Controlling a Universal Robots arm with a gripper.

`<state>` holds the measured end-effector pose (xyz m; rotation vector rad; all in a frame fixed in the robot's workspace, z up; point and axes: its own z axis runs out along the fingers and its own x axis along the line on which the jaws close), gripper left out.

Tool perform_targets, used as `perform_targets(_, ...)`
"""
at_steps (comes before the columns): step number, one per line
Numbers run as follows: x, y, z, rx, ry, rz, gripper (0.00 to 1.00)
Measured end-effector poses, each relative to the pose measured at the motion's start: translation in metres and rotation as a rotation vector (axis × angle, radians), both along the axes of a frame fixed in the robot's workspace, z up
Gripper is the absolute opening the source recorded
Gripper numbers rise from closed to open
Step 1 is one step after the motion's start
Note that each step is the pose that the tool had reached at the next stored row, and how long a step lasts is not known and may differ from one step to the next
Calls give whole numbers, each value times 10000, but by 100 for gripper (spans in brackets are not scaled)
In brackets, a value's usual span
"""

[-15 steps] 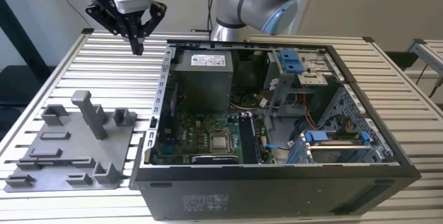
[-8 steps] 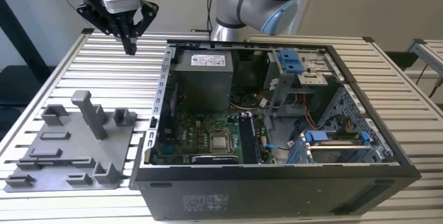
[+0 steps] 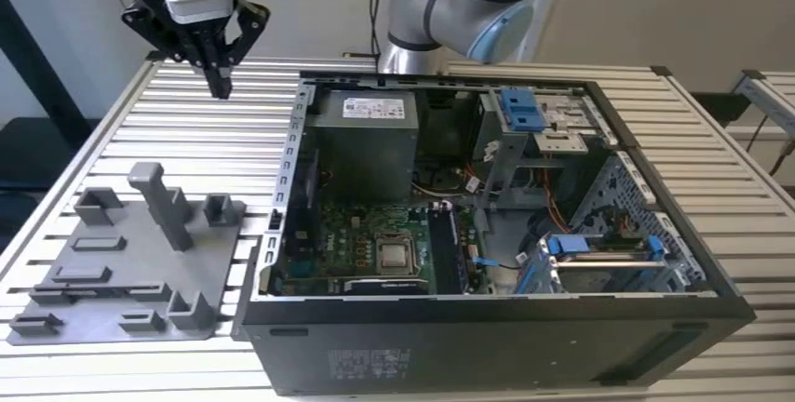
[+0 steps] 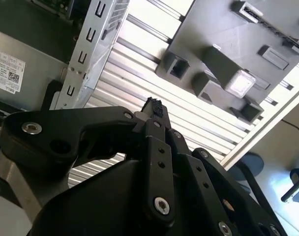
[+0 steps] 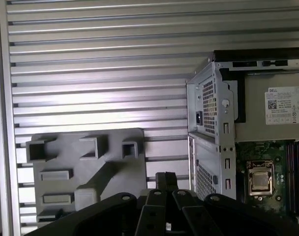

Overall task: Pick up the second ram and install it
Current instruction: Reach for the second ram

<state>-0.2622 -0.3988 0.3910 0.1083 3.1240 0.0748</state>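
We see the gripper (image 3: pixel 222 81) hanging high above the slatted table (image 3: pixel 211 151), just outside the open computer case (image 3: pixel 497 318), off the corner where the power supply (image 3: pixel 360 137) sits. Its fingers are drawn together to a narrow point, and we make out nothing pinched between them. We judge that the height serves a purpose, since from up here both wrist views take in the case and the parts beside it.

The case lies on its side with the panel off, so the motherboard (image 3: pixel 360 234) faces up and its memory slots can be reached from above. Beside the case, on the exterior view's left, rests the grey holder plate (image 3: pixel 130 258), whose posts and pockets keep parts in fixed, reachable places. Along the plate's edge farthest from the gripper runs a thin dark strip that we take to be the second ram (image 3: pixel 100 288), standing on edge in a long slot, though we cannot be sure. It sits well apart from the gripper.
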Motion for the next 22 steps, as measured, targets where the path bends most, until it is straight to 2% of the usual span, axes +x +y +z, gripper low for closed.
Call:
perform_targets(5, -83, 0, 0, 0, 14, 0, 11)
perform_targets(22, -574, 0, -1, 0, 68, 1, 11)
